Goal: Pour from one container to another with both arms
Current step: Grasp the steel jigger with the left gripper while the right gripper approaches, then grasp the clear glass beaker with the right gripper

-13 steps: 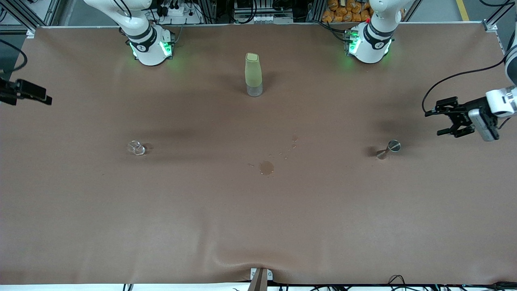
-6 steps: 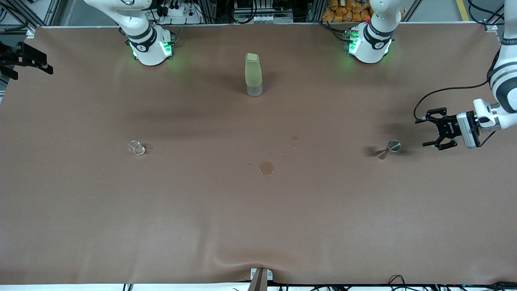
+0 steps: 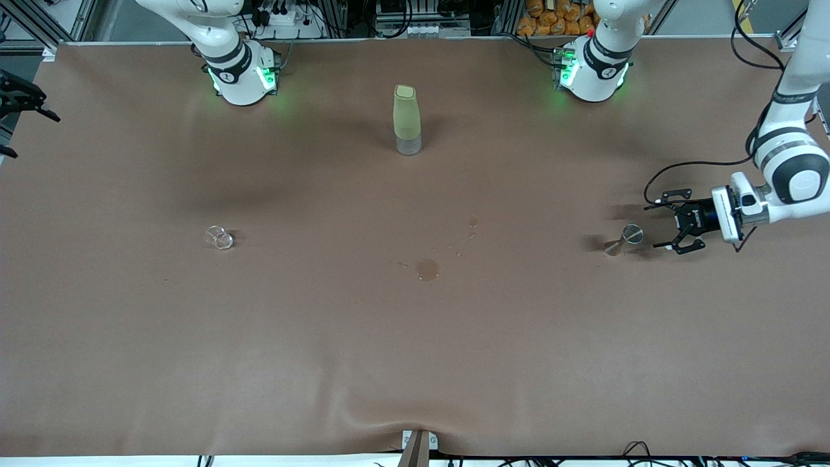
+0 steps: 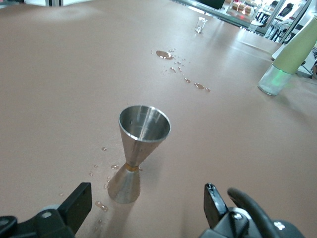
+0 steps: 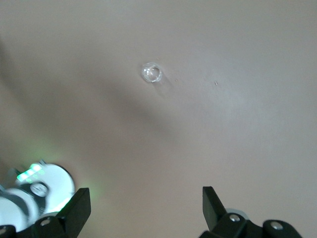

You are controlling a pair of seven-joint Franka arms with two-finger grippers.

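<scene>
Left tool (image 3: 668, 222) moved down beside our steel jigger (image 3: 624, 239), fingers wide, right tool (image 3: 16, 113) wide over the counter (image 3: 415, 350) edge.

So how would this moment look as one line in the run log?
left gripper: open, beside steel jigger | right gripper: open, at table edge | glass cup: untouched

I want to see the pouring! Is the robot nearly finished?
Not nearly. Nothing is picked up yet. The left tool is open beside the metal measuring cup, about to grab it. The right tool is open at the table's edge, high over the small glass. Grabbing, lifting and pouring are all left. The puddle is already there.
</scene>
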